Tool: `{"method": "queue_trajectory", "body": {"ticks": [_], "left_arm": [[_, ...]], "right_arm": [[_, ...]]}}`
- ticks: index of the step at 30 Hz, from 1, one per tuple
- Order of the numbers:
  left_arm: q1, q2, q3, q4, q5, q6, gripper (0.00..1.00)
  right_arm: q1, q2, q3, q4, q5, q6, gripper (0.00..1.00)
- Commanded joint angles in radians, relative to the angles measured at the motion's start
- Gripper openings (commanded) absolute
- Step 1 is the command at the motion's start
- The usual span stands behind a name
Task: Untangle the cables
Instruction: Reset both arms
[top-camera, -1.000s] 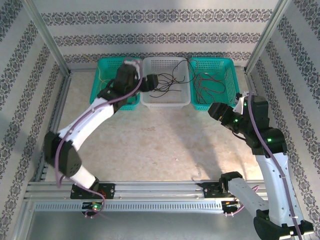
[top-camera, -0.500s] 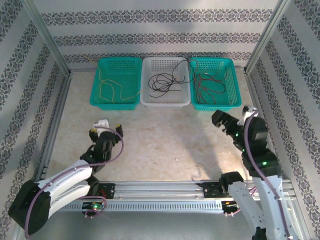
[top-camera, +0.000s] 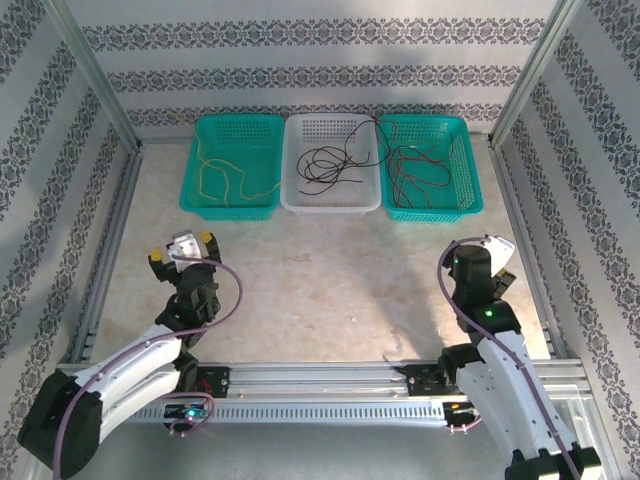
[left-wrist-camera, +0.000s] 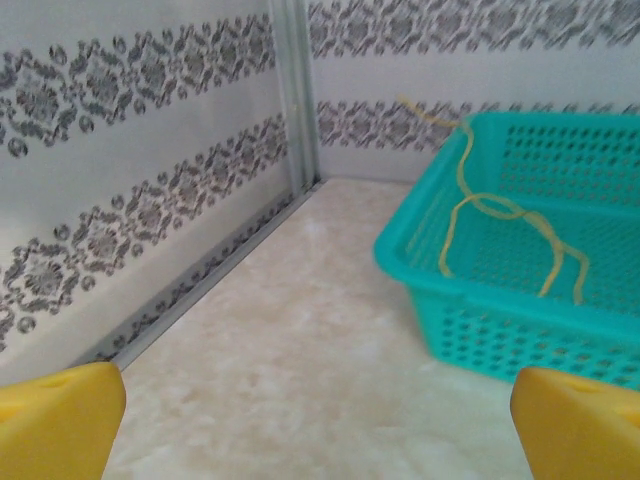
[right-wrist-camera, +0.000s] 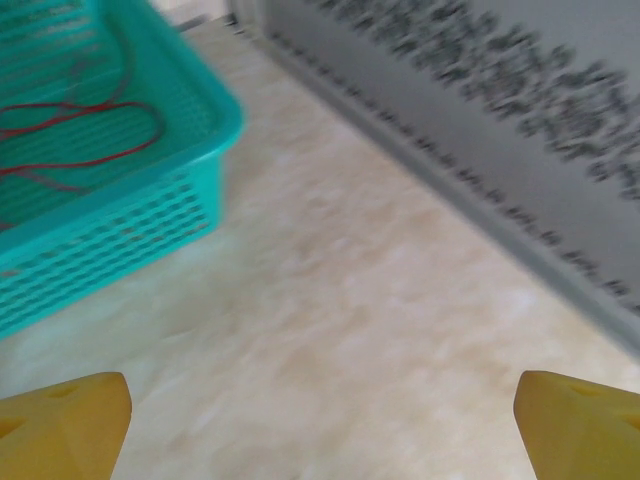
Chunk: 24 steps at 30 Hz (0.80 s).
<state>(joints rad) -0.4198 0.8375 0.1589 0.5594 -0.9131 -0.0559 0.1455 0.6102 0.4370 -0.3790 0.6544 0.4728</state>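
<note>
Beige marbled tabletop (top-camera: 330, 285) is enclosed on three sides by white walls (top-camera: 320, 60) banded with grey damask; aluminium posts (top-camera: 92, 75) are seen at far corners.

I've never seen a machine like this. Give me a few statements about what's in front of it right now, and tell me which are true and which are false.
1. The yellow cable lies in the left green basket. True.
2. The white basket, with the black cable in it, stands between the two green ones. True.
3. The red cable lies in the white basket. False: it lies in the right green basket.
4. The left gripper is holding a cable. False: it is open and holds nothing.
5. The right gripper is clamped shut. False: its yellow fingers stand wide apart.
</note>
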Motion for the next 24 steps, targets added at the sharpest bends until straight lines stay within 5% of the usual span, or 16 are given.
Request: {"method": "queue_trajectory", "body": {"ticks": [1,4,14,16,21,24], "left_arm": [[0.077,0.039,-0.026,0.018,0.079,0.018,0.99],[0.169,0.163,-0.039,0.21,0.267,0.043,0.99],[0.271,0.737,0.11,0.671,0.527,0.139,0.99],[0.281,0.681,0.141,0.5,0.56,0.097,0.99],[0.364,0.815,0.057,0.811,0.736,0.069,0.99],[0.394,0.748,0.117,0.587,0.75,0.02,0.99]], "right_arm": [[-0.01,0.047,-0.084,0.231,0.207,-0.143,0.98],[-0.011,0.096,-0.152,0.378,0.199,-0.128,0.98],[-0.007,0.372,-0.143,0.627,0.121,-0.148,0.98],[-0.008,0.4,-0.155,0.719,0.101,-0.181,0.98],[-0.033,0.55,-0.183,1.05,-0.055,-0.314,0.99],[-0.037,0.667,-0.159,1.202,-0.158,-0.409,0.98]]}}
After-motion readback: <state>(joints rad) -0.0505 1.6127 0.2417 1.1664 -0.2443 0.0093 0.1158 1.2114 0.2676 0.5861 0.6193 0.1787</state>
